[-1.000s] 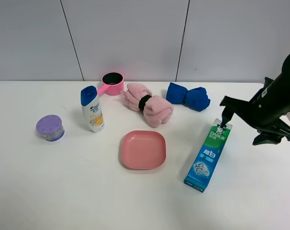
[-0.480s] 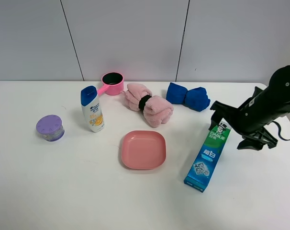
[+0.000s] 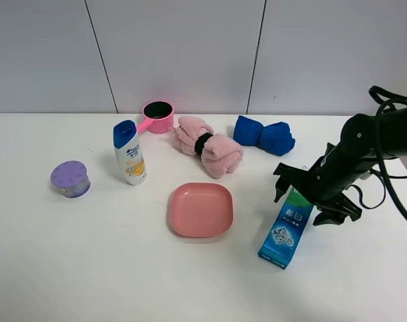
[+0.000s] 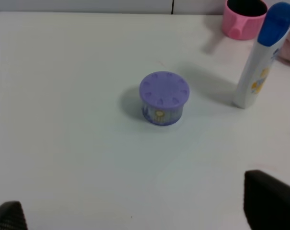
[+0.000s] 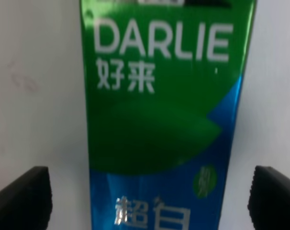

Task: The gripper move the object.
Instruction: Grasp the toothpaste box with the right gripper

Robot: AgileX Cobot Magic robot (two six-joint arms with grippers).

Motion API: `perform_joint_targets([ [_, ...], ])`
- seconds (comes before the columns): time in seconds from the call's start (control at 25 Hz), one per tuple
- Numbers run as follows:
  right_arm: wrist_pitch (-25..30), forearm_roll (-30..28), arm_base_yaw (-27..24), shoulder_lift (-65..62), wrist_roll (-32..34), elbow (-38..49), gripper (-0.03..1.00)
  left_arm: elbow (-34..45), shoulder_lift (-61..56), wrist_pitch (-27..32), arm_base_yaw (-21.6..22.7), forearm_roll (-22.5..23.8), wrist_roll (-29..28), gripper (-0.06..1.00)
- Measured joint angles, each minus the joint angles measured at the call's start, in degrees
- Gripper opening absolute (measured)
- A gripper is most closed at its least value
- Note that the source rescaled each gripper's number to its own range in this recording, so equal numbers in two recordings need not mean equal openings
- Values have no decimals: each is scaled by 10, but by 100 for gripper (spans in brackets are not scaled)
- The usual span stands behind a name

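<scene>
Toothpaste box lies flat at the lower right of the exterior view, with the right gripper spread wide astride its green end. In the right wrist view, "DARLIE" and "好来" read clearly, and the fingers stand clear of both long sides. In the left wrist view, the left gripper gapes wide near a purple jar.

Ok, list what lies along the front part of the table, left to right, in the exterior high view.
purple jar → shampoo bottle → pink plate → toothpaste box
</scene>
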Motion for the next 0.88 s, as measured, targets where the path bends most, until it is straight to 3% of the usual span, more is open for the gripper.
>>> perform_joint_targets([
  [0.32, -5, -71, 0, 2, 50, 0, 66, 0, 0, 1, 0, -1, 1, 100],
  [0.88, -9, -91, 0, 55, 48, 0, 62, 0, 0, 1, 0, -1, 0, 100],
])
